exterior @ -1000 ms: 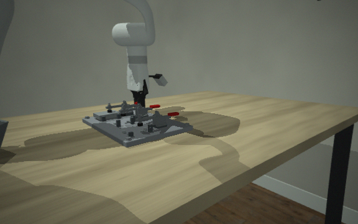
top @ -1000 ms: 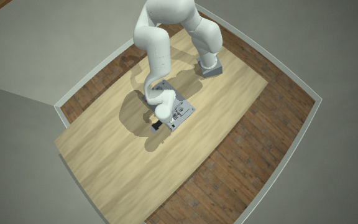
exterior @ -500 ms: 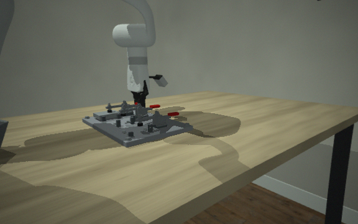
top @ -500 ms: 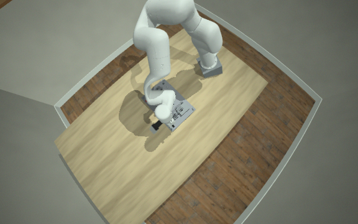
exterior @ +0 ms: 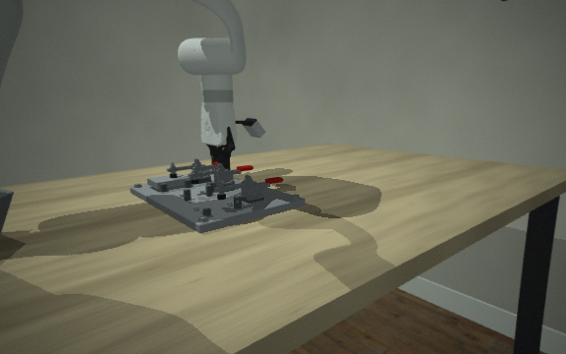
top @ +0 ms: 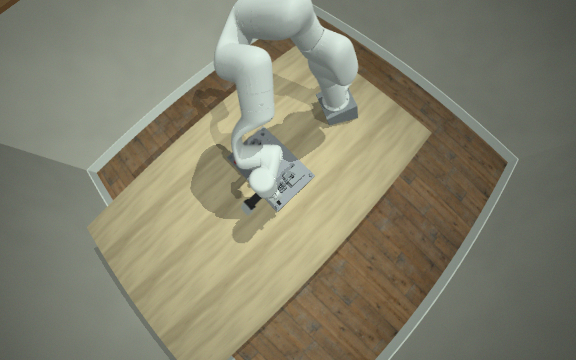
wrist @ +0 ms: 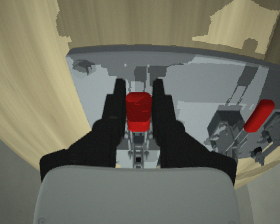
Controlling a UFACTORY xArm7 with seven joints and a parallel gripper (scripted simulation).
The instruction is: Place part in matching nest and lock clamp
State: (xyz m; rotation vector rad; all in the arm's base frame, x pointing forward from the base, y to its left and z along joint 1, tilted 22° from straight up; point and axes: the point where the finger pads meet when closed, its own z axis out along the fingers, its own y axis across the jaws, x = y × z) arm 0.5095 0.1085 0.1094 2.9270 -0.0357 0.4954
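Straddling a glossy red clamp handle (wrist: 139, 111), the tool (wrist: 139, 92) stands loosened, gripping nothing.

No text, label, brand, number or sign can be read in any view. The arm (top: 248, 75), fixture (exterior: 214, 206), clamp handles (wrist: 139, 111) and table (exterior: 411, 197) carry plain surfaces only; small details on the fixture are too blurred to show any marking.

White arm (top: 248, 90) over grey fixture (top: 302, 176)
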